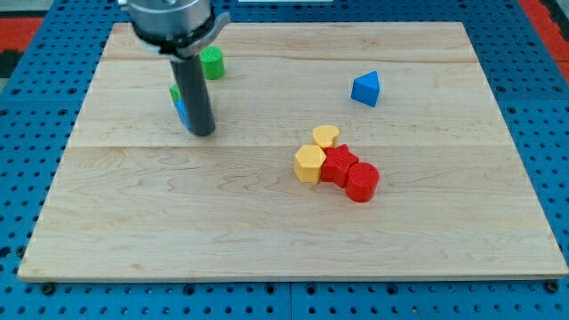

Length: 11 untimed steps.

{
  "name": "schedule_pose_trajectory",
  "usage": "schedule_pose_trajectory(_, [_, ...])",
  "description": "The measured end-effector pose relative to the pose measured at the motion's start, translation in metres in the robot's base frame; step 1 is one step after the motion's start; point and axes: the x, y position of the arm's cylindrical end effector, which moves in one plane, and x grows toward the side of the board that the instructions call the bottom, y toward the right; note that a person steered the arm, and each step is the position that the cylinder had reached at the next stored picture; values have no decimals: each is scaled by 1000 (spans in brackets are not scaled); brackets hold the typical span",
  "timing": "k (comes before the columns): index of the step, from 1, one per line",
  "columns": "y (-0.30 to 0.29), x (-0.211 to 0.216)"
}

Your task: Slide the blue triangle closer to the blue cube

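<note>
- Upright in the frame's upper left, my tip [204, 132] rests on the wooden board [267, 231], no jaws to open or close.
- Touching the rod's left side: one blue cube [181, 111], one green block [175, 92], both mostly hidden.
- One blue triangle [366, 89], smooth-faced, sits well apart, upper right.
- One green cylinder [212, 63] stands behind the rod.
- At centre, touching: two yellow blocks [309, 164], two red blocks [361, 181].

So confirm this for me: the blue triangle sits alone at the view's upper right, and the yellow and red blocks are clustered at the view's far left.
Not quite. The camera view shows the blue triangle alone at the upper right, but the yellow blocks and red blocks are clustered near the board's middle, slightly right of centre, not at the far left. My tip is what stands at the left.
</note>
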Motion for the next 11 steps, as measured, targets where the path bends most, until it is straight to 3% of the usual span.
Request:
schedule_pose_trajectory(1, [-13,-23])
schedule_pose_trajectory(3, [-16,-7])
schedule_pose_trajectory(5, [137,-45])
schedule_pose_trajectory(6, [139,-124])
schedule_pose_trajectory(8, [289,-78])
schedule_pose_trajectory(9, [279,-52])
schedule_pose_trajectory(11, [97,-81])
